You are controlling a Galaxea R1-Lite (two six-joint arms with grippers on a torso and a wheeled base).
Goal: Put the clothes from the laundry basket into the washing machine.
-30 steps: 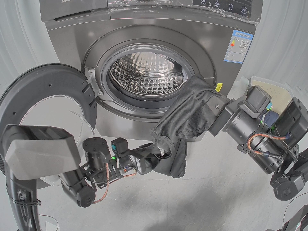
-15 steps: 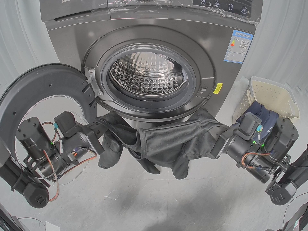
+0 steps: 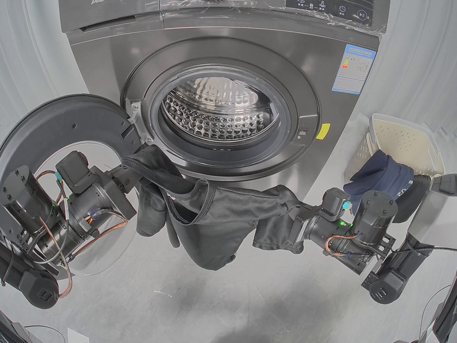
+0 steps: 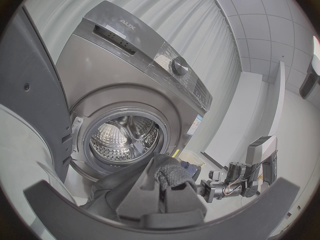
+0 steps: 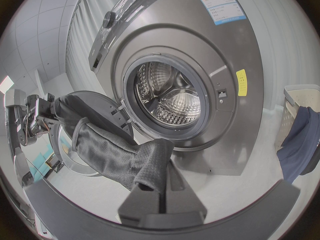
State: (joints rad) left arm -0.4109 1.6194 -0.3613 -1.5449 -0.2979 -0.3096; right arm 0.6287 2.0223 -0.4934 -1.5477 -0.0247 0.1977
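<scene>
Both claws are clenched on one black garment (image 3: 214,220). The left claw (image 3: 124,171) grips one end, up near the hinge-side edge of the open door (image 3: 62,120). The right claw (image 3: 296,216) grips the other end, lower, on the robot's right, in front of the machine's lower panel. The cloth hangs between them in a sagging band. A loose fold drops from the middle toward the floor (image 3: 247,301), apparently not touching it. The left wrist view has fabric bunched between the shut fingers. The right wrist view is the same, fabric pinched and fingers together.

The garment is in the air, in front of and below the opening of the washing machine (image 3: 104,67), and fully outside it. No part crosses the door seal. The drum (image 3: 214,105) looks bare: shiny perforated metal, no clothes visible inside.

The laundry basket (image 3: 404,126) stands on the floor at the machine's right side, near the right arm. A navy garment (image 3: 381,175) is draped over its front rim, partly hanging out. There is a dark shape just beside it; it is not clear whether that is more clothing.

Progress looks early. One item is out of the basket and at the door, not yet loaded. What is left: raise the cloth to opening height, feed it into the drum, release both claws, then go back for the navy piece and whatever else is in the basket. Held this wide, the cloth could snag on the door or the seal on the way in.
</scene>
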